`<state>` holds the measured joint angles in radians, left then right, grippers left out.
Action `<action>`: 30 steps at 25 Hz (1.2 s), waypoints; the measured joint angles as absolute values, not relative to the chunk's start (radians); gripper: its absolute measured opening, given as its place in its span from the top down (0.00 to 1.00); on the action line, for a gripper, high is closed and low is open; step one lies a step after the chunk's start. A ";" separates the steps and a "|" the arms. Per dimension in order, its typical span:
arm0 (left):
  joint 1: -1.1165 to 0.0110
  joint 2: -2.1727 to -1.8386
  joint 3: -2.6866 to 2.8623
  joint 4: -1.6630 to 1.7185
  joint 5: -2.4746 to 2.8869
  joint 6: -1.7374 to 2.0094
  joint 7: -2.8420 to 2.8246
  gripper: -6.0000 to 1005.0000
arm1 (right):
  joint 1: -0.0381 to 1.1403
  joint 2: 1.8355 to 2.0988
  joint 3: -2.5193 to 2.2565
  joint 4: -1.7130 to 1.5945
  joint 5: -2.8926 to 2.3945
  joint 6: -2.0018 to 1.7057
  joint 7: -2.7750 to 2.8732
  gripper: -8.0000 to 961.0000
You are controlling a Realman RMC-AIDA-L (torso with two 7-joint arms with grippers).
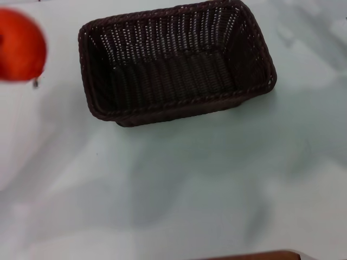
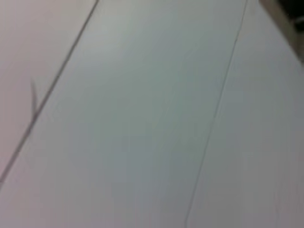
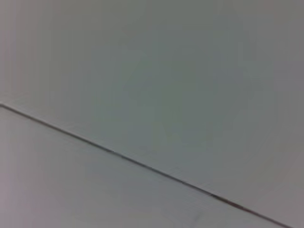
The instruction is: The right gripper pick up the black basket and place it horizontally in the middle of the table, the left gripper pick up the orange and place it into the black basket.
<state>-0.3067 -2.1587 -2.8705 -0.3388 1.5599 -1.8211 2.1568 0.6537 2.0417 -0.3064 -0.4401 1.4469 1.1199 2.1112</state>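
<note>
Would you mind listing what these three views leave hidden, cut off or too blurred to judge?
- Orange: head view, cut by the left edge and blurred; stem not discernible.
- Both grippers: in no view, so their states can't be seen.
- Black basket: head view only; its underside is hidden by its own walls.
- Table: both wrist views show its bare surface with thin dark lines, the left one also an edge and something dark in the top right corner.

Neither arm shows in any view — both grippers out of sight.
</note>
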 joint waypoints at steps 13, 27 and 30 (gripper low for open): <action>-0.528 -2.168 -2.679 -0.213 1.558 -1.475 2.057 0.71 | 0.691 2.084 -0.309 -0.331 1.615 1.175 1.906 0.26; -0.419 -2.165 -2.690 -0.232 1.413 -1.722 2.118 0.28 | 0.681 2.082 -0.297 -0.344 1.646 1.189 1.766 0.27; -0.351 -2.164 -2.716 -0.234 1.333 -1.822 2.163 0.22 | 0.681 2.081 -0.296 -0.346 1.701 1.195 1.661 0.27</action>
<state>-0.3512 -2.1642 -2.7160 -0.2342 1.3326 -1.8219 2.1630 0.6809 2.0814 -0.2962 -0.3456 1.7010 1.1946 1.6605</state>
